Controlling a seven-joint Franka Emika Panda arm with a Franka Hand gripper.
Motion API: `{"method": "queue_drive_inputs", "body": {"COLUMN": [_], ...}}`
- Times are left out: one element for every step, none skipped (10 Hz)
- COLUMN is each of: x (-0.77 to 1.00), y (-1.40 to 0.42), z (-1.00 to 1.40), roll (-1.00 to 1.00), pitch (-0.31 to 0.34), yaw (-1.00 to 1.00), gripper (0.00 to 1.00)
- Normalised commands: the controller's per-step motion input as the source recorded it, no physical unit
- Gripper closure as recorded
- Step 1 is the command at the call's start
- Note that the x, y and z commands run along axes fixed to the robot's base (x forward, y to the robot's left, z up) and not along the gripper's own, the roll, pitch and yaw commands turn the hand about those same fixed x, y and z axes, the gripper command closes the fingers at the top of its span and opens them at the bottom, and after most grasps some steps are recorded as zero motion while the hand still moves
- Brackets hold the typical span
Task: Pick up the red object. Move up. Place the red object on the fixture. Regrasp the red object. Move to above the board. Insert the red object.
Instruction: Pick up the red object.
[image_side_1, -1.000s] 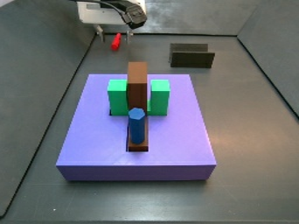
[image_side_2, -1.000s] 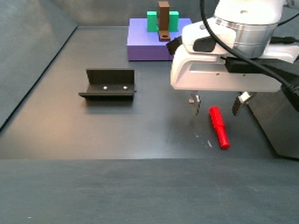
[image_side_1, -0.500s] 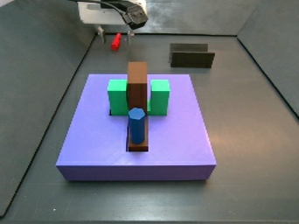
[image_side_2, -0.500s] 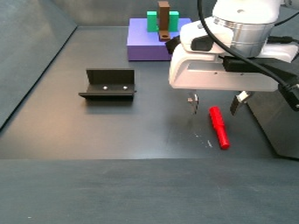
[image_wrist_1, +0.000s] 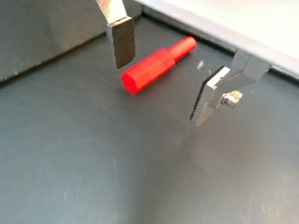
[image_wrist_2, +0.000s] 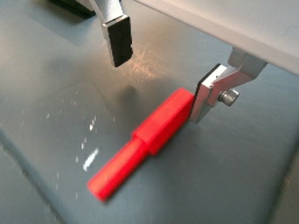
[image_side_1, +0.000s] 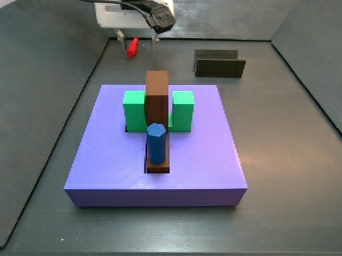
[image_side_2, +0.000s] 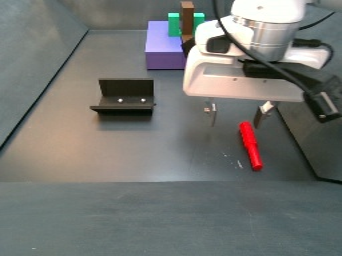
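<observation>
Two silver fingers (image_wrist_1: 121, 41) are hanging wide apart w/ nothing between the pads; the gripper (image_side_2: 235, 108) is hovering over the grey floor. Red peg (image_side_2: 250, 144) is lying flat on the floor, just below and beside the jaws, not touching either finger. In a wrist view the peg (image_wrist_2: 138, 154) is showing a thicker end near one finger (image_wrist_2: 214, 92), thinner end pointing away. Fixture (image_side_2: 123, 97) is sitting well apart from the jaws. Purple-blue board (image_side_1: 158, 153) is carrying green block (image_side_1: 179, 109), brown bar (image_side_1: 156, 98) and blue hex peg (image_side_1: 156, 143), also well clear of the jaws.
</observation>
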Motion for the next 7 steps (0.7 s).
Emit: {"method": "queue_drive_inputs", "body": {"x": [0.1, -0.06, -0.28, -0.19, -0.04, 0.0, 0.0], "y": [0.01, 0.3, 0.29, 0.2, 0.04, 0.0, -0.01], "z": [-0.58, -0.43, -0.19, -0.17, -0.16, -0.11, -0.01], "roll": [-0.22, -0.23, -0.2, -0.21, -0.14, -0.1, -0.07], "pitch": [-0.159, -0.107, -0.086, -0.089, -0.1, -0.086, -0.039], "yaw": [0.0, -0.01, -0.07, -0.05, -0.02, 0.0, 0.0], "gripper": [0.0, 0.0, 0.0, 0.0, 0.0, 0.0, 0.0]}}
